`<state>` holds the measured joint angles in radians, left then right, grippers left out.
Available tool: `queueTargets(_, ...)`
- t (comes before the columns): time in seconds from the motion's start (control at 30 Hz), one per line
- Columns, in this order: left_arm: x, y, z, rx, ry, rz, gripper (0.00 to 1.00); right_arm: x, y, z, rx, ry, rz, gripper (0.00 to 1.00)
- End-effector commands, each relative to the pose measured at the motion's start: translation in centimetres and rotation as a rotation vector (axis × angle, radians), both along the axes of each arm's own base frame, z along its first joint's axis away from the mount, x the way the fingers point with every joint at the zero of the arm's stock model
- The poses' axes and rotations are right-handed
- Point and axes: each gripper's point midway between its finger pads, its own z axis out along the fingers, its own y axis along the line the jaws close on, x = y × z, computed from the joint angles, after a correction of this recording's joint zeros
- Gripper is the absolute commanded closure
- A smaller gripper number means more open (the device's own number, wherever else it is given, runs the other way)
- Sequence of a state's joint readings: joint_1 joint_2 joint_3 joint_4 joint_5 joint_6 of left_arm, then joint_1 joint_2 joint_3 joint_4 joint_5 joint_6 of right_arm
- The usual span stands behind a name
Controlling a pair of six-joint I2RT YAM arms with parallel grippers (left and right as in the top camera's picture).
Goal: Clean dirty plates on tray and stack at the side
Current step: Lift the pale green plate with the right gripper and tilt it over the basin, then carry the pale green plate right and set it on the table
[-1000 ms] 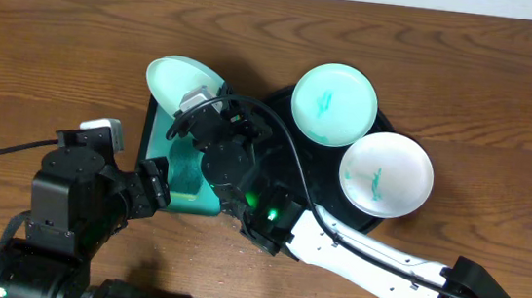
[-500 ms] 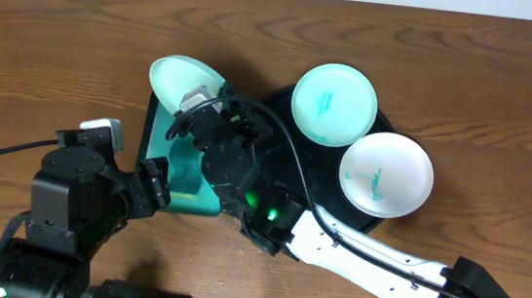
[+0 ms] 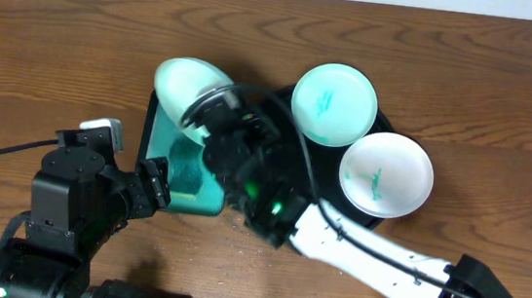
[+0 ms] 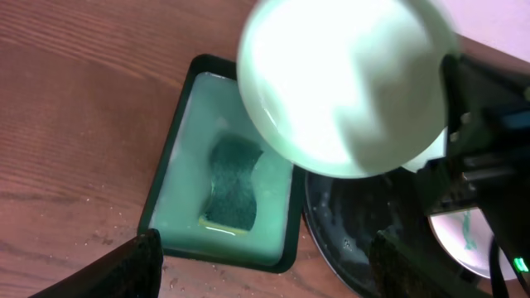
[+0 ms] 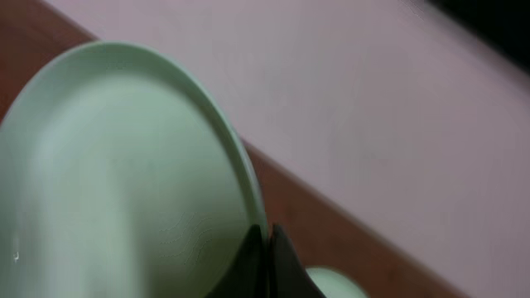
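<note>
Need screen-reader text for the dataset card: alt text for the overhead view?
The right arm's fingers pinch the rim of a pale mint plate, holding it tilted above one end of a rectangular teal tray with a sponge in it. Beside it, two smeared plates sit on a round black tray on a wooden table.

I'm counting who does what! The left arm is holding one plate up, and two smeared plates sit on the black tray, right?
Not quite: the right arm holds that plate, jaws shut on its rim, as the right wrist view shows. The left arm's jaws are open and empty. Two smeared plates do sit on the black tray.
</note>
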<state>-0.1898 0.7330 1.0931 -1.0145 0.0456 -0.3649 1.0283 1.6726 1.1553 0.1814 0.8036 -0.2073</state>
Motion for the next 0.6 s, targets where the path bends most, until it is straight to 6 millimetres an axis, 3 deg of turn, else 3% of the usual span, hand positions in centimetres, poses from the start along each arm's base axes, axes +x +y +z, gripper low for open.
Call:
queueTargets(0.0, 0.1, 0.3, 0.6, 0.010, -0.015, 0.012, 0.20, 2.2, -2.9, -3.3, 0.392, 0.256, -0.114, 0.99)
queueTargets(0.07, 0.1, 0.3, 0.6, 0.010, -0.015, 0.012, 0.20, 2.2, -2.8, -5.9, 0.485, 0.458, -0.057, 0.99)
queueTargets(0.13, 0.1, 0.3, 0.6, 0.010, -0.015, 0.012, 0.20, 1.7, -2.3, -6.5, 0.539, 0.599, 0.054, 0.99)
queueTargets(0.2, 0.1, 0.3, 0.6, 0.010, -0.015, 0.012, 0.20, 1.4, -2.7, -5.7, 0.616, 0.716, 0.171, 0.99)
queueTargets(0.27, 0.1, 0.3, 0.6, 0.010, -0.015, 0.012, 0.20, 1.6, -4.6, -4.3, 0.686, 0.778, 0.222, 0.99)
queueTargets(0.37, 0.1, 0.3, 0.6, 0.010, -0.015, 0.012, 0.20, 3.2, -11.6, -3.4, 0.820, 0.831, 0.042, 0.99)
queueTargets(0.47, 0.1, 0.3, 0.6, 0.010, -0.015, 0.012, 0.20, 4.2, -20.8, -3.7, 0.894, 0.820, -0.213, 0.99)
queueTargets(0.57, 0.1, 0.3, 0.6, 0.010, -0.015, 0.012, 0.20, 3.7, -30.4, -5.0, 0.948, 0.788, -0.505, 0.99)
